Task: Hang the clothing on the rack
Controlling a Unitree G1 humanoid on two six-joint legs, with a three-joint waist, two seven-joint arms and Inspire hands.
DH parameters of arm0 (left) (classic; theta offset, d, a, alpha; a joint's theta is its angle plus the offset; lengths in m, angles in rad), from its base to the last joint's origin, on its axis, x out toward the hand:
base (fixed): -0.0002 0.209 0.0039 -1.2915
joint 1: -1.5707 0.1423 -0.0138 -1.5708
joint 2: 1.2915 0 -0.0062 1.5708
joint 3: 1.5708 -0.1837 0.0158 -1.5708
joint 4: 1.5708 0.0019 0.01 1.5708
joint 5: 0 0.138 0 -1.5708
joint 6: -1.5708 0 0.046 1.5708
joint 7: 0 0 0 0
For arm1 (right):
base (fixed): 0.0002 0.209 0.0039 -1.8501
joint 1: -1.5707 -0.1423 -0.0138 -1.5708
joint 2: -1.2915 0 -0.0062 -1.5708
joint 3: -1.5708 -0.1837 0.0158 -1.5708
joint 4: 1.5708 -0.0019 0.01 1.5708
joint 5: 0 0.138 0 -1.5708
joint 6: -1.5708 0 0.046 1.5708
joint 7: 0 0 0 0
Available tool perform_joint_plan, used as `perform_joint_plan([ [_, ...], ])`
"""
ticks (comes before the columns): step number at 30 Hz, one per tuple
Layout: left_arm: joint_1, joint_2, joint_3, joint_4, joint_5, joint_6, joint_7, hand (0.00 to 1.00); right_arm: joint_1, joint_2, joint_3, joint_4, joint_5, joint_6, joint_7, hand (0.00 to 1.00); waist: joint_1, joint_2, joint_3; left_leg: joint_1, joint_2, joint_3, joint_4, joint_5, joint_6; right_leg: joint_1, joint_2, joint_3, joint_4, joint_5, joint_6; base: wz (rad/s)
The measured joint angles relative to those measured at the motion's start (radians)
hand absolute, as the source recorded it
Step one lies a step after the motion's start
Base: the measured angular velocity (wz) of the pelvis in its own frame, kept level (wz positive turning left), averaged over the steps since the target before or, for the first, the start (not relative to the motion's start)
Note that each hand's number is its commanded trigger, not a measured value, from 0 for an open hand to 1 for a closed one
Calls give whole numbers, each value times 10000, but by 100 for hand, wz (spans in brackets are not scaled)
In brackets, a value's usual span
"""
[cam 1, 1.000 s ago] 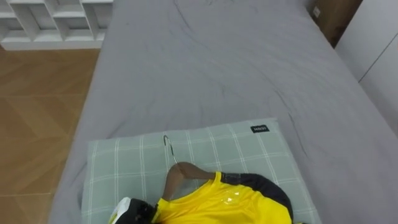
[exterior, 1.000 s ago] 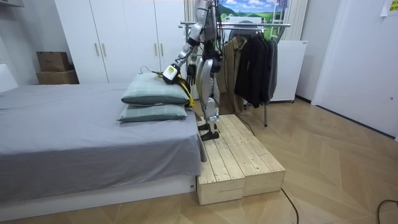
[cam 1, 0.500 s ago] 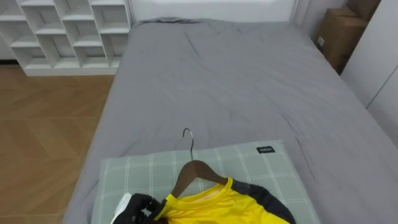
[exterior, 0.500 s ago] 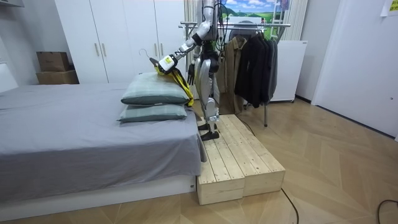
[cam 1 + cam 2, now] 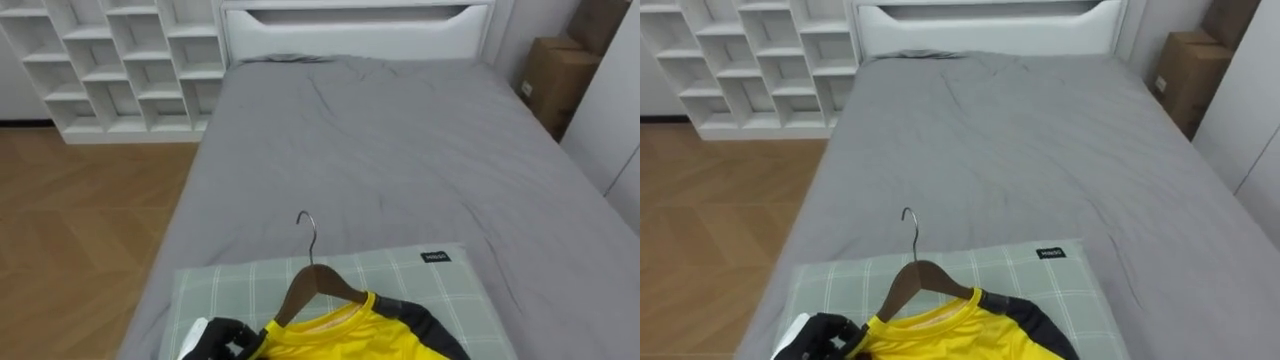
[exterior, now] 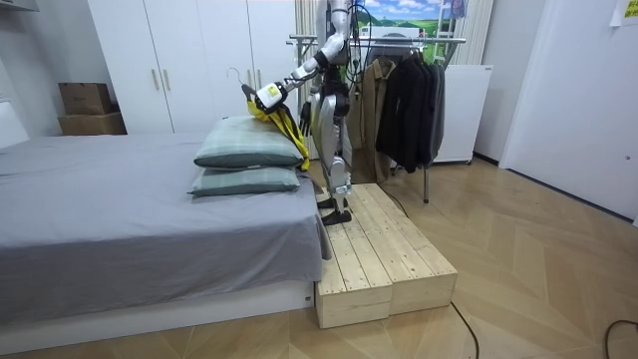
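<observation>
A yellow shirt (image 5: 340, 335) with dark sleeves hangs on a wooden hanger (image 5: 315, 285) whose metal hook (image 5: 308, 235) points up. My left hand (image 5: 222, 340) comes in at the lower left, its dark fingers curled round the hanger's end and the shirt's shoulder. In the room view the left hand (image 6: 265, 98) holds the shirt (image 6: 279, 118) in the air above the top pillow (image 6: 249, 145). I stand on a wooden platform (image 6: 379, 249) by the bed, with the clothes rack (image 6: 419, 40) behind me.
Under the shirt lies the green checked pillow (image 5: 440, 290) on the grey bed (image 5: 400, 140). A white cube shelf (image 5: 120, 60) stands far left and a cardboard box (image 5: 550, 75) far right. Dark coats (image 6: 409, 100) hang on the rack. White wardrobes (image 6: 189, 60) line the wall.
My left hand has lifted the hanger and shirt off the pillow, up and out over the bed. The eye view has tilted up and shows more of the bed's far end.
</observation>
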State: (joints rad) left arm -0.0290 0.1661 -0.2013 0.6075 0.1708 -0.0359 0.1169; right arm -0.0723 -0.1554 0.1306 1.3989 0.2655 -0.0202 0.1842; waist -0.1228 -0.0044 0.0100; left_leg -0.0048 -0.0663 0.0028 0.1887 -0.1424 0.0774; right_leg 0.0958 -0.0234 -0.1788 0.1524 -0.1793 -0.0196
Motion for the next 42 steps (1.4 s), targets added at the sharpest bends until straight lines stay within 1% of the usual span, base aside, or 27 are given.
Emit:
perform_joint_plan([
  [2, 104, 19, 0, -65, 1, -20, 0, 100, 27, 0, 0, 0, 0, -4, -2, 0, 74, -13, 1, 50, 3, 29, -31, -1, -1, 39, 1, 26, -7, 0, 0, -5],
  [3, 136, 31, 0, -77, 0, -62, 0, 100, 50, 1, -4, -6, 0, -12, -6, 0, 134, -40, 15, 125, 3, 42, -73, -1, -1, 68, -2, 35, -16, 0, 0, 0],
  [5, 204, 55, 0, -85, -11, -127, 0, 100, 140, 5, -6, -32, -11, -53, -107, 0, 187, -91, -3, 164, 2, 64, -93, -1, 0, 81, -9, 39, -17, 0, 0, 0],
  [8, 224, 71, 7, -112, -3, -146, 6, 100, 178, 39, -126, -95, -266, -133, -498, 0, 211, -158, 1, 145, -11, 123, -94, -5, 0, 71, -19, 42, -22, 1, 1, 0],
  [12, 247, 71, 19, -232, -14, -191, 61, 100, 254, 37, -616, -474, -772, -162, -1118, 0, 214, -243, -27, 150, -5, 196, -102, -7, 3, 58, -14, 117, -5, 0, 4, -5],
  [14, 389, 90, 18, -663, -26, -199, 107, 100, 379, -8, -796, -798, -754, -256, -1477, 0, 179, -263, -40, 154, -3, 211, -90, -8, 4, 68, -16, 124, 3, 2, 6, -2],
  [16, 463, 118, -3, -1052, -226, -431, 295, 100, 389, -86, -1050, -982, -740, -480, -2061, 0, 171, -260, -47, 175, 0, 199, -73, -8, 5, 75, -16, 125, 10, 9, 9, 0],
  [17, 464, 136, 3, -1112, -276, -515, 328, 100, 390, -105, -1182, -1046, -739, -518, -2223, 0, 172, -259, -48, 182, 1, 192, -73, -8, 4, 78, -14, 125, 12, 12, 8, 0],
  [19, 463, 227, 26, -1194, -550, -768, 348, 100, 460, -154, -1647, -1363, -733, -651, -2766, 0, 143, -236, -75, 180, 9, 193, -49, -8, 4, 103, -10, 113, 26, 18, 6, 0],
  [20, 462, 291, 47, -1194, -741, -872, 375, 100, 585, -154, -2004, -1838, -744, -733, -3177, 0, 121, -204, -94, 170, 11, 198, -56, -8, 4, 108, -7, 120, 29, 18, 5, 0],
  [22, 473, 327, 120, -1198, -945, -885, 498, 100, 853, -116, -2585, -3213, -835, -811, -3987, 0, 41, -164, -113, 175, 15, 232, -61, -7, 4, 92, -3, 156, 48, 18, 6, -3],
  [23, 473, 337, 134, -1198, -992, -892, 511, 100, 917, -120, -2647, -3597, -837, -849, -4179, 0, 38, -165, -113, 195, 17, 247, -64, -6, 4, 91, -6, 165, 53, 17, 6, -7],
  [24, 480, 347, 141, -1171, -1161, -908, 523, 100, 972, -130, -2727, -4274, -843, -976, -4586, 0, 33, -172, -106, 286, 25, 282, -76, -5, 3, 115, -1, 206, 61, 17, 6, -12],
  [25, 489, 334, 142, -1114, -1373, -912, 517, 100, 969, -151, -2738, -4768, -1082, -1146, -4981, 0, 35, -209, -83, 389, 36, 342, -87, -5, 3, 202, 11, 278, 60, 18, 6, -13],
  [26, 518, 334, 160, -1109, -1409, -926, 516, 100, 985, -149, -2749, -5066, -1313, -1194, -5157, 0, 39, -239, -64, 458, 40, 367, -111, -6, 3, 246, 15, 313, 59, 18, 6, -14],
  [27, 601, 329, 220, -1123, -1409, -992, 516, 100, 1133, -132, -2747, -5910, -2008, -1242, -5524, 0, 49, -262, -50, 514, 46, 407, -177, -6, 3, 273, 25, 370, 37, 16, 7, -12],
  [28, 618, 310, 270, -1124, -1409, -1000, 507, 100, 1207, -128, -2739, -6599, -2584, -1448, -5887, 0, 92, -272, -44, 498, 46, 429, -185, -6, 3, 278, 30, 403, -14, 14, 11, -11],
  [30, 617, 251, 336, -1124, -1404, -1001, 483, 100, 1190, -119, -2700, -7335, -3263, -1699, -6374, 0, 137, -283, -37, 487, 42, 407, -185, -7, 5, 237, 27, 427, -13, 12, 15, -3],
  [31, 623, 233, 335, -1165, -1406, -993, 442, 100, 1191, -123, -2668, -7712, -3665, -1758, -6617, 0, 195, -291, -38, 470, 37, 441, -183, -9, 8, 225, 22, 430, -12, 9, 20, 0],
  [35, 626, 229, 337, -1573, -1413, -1000, 400, 100, 1127, -131, -2490, -8342, -4206, -1888, -7200, 0, 303, -281, -55, 424, 35, 468, -183, -15, 18, 157, 13, 445, 36, 34, 38, 0],
  [37, 628, 222, 344, -1785, -1400, -1002, 400, 100, 1075, -132, -2403, -8600, -4569, -1968, -7473, 0, 414, -231, -82, 428, 36, 464, -189, -29, 36, 162, 0, 408, 75, 35, 38, 0],
  [41, 628, 229, 412, -1973, -1400, -1002, 242, 100, 963, -174, -2250, -9197, -4753, -2001, -7521, 0, 464, -199, -82, 424, 43, 467, -205, -33, 36, 150, -2, 397, 78, 35, 38, 0],
  [42, 628, 227, 412, -1975, -1400, -1002, 206, 100, 964, -246, -2101, -9487, -4780, -1991, -7642, 0, 497, -179, -80, 430, 43, 467, -204, -34, 36, 145, -7, 396, 96, 35, 38, 0],
])
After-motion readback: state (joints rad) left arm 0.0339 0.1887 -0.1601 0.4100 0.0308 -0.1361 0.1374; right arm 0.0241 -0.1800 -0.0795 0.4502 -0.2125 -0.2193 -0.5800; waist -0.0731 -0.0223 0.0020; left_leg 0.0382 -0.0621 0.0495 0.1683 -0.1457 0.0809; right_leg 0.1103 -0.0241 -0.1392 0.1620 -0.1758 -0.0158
